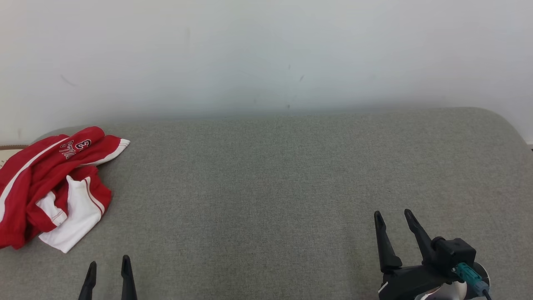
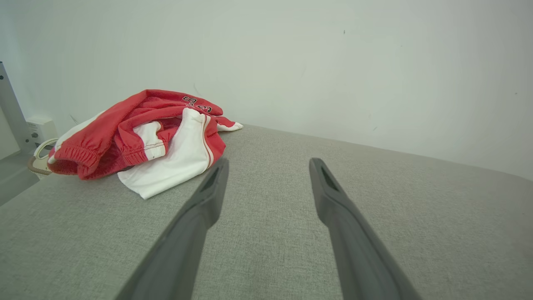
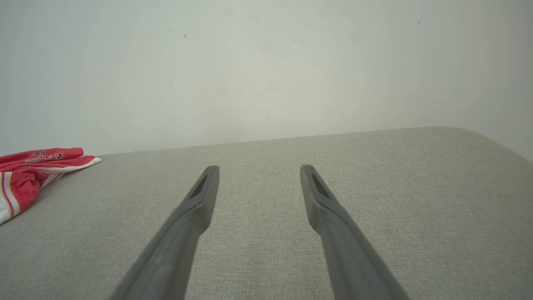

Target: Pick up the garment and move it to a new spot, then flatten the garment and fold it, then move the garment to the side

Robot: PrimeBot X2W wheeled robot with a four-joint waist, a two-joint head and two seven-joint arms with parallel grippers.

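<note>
A crumpled red and white garment (image 1: 54, 187) with lettering lies bunched at the far left of the grey fabric surface (image 1: 266, 187). My left gripper (image 1: 108, 262) stands open at the lower left, just short of the garment and apart from it. In the left wrist view the garment (image 2: 145, 137) sits ahead and left of my open left gripper (image 2: 268, 162). My right gripper (image 1: 392, 216) is open at the lower right, far from the cloth. In the right wrist view the garment's edge (image 3: 29, 171) shows at the left, beyond my open right gripper (image 3: 259, 168).
A pale wall (image 1: 266, 54) rises behind the surface. The surface's back right corner (image 1: 499, 121) is rounded. At the far left, past the garment, stand a grey post (image 2: 10, 108) and a wall socket (image 2: 39, 129) with a cable.
</note>
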